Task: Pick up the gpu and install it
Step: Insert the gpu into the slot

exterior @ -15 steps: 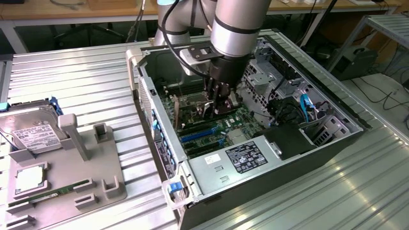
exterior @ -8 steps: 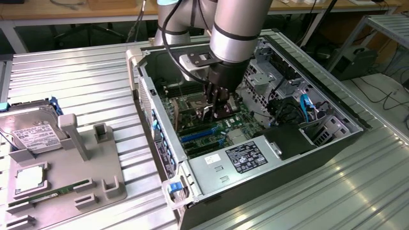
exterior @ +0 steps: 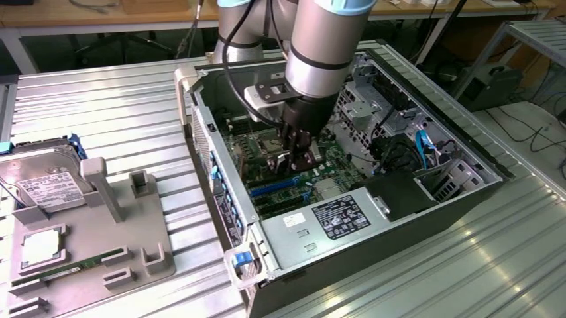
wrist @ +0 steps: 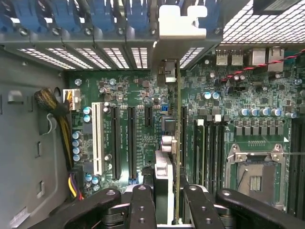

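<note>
One hand (exterior: 296,162) clenched on one gpu (wrist: 164,186), mid-frame inside one open computer case (exterior: 425,88), one hard drive (exterior: 44,185) at the exterior view's left

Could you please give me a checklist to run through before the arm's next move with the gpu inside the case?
1. Gpu gripped by the pincer: ok, held edge-on between the fingers.
2. Bracket turned towards the case's vented wall: ok.
3. Gpu parallel to the black slots: ok.
4. Gpu seated in a slot: cannot tell.
5. Yellow cable bundle apart from the gpu: ok.
6. Red wire apart from the gpu: ok.
</note>
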